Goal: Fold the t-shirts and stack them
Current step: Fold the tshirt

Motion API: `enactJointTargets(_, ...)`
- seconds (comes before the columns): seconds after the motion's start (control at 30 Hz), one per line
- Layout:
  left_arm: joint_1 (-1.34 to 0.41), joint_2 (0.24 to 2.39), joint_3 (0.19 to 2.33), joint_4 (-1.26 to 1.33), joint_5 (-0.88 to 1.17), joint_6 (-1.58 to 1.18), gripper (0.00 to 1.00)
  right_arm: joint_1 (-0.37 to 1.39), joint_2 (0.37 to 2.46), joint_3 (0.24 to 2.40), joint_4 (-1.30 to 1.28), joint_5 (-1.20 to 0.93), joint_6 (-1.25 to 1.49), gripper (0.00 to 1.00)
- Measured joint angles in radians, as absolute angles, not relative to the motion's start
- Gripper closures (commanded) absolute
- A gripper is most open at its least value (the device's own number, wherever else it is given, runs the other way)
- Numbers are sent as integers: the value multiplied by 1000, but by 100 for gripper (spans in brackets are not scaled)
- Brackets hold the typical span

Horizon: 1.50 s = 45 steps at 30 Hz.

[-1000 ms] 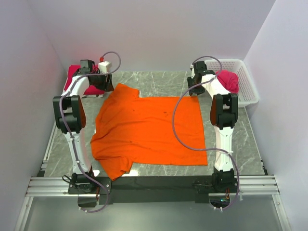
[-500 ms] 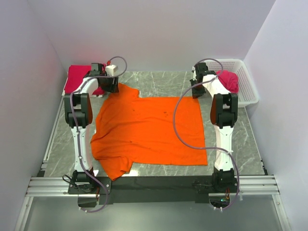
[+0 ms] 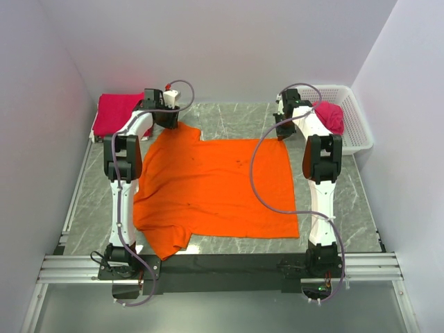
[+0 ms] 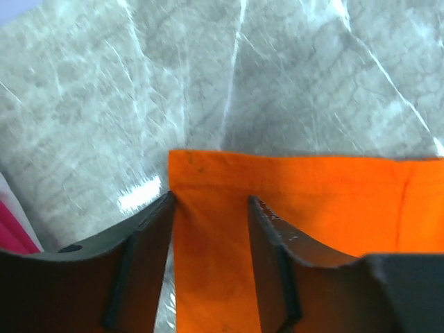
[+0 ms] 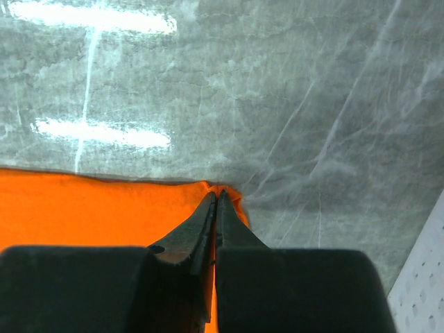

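Both arms rise from the near edge of the table (image 3: pixel 229 118) and reach far across it, wrists bent downward; the orange t-shirt (image 3: pixel 215 191) lies spread flat between them, sleeves toward the left, hem toward the right; the left hand (image 4: pixel 210 201) is open, its fingers either side of the far sleeve's corner, cloth lying between them; the right hand (image 5: pixel 216 198) is closed, its tips pinching the shirt's far right hem corner; farther left lies a folded crimson-pink t-shirt (image 3: pixel 114 114); far right, a bunched crimson-pink t-shirt (image 3: pixel 329 116) sits in the white lattice basket (image 3: pixel 357 135).
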<state>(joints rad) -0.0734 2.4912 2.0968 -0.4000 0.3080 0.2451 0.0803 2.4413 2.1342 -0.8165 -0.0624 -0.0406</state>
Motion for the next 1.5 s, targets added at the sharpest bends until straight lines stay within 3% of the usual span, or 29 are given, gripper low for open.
enactJointTargets(0.33,-76,2540,2163,-368,290,247,99,80,2441,2134,-814,-73,-53,100)
enactJointTargets(0.63,-77,2521,2131,-325,319,250,100,80,2441,2143,-813,-72,-62,100)
enactJointTargets(0.8,-76,2358,1961,-296,362,282,100,80,2436,2143,-812,-71,-80,100)
enactJointTargets(1.07,-61,2108,1861,-290,457,367,100,80,2361,2097,-806,-73,-118,100)
enactJointTargets(1.5,19,1958,1649,-370,589,481,100,75,2210,1959,-795,-113,-179,100)
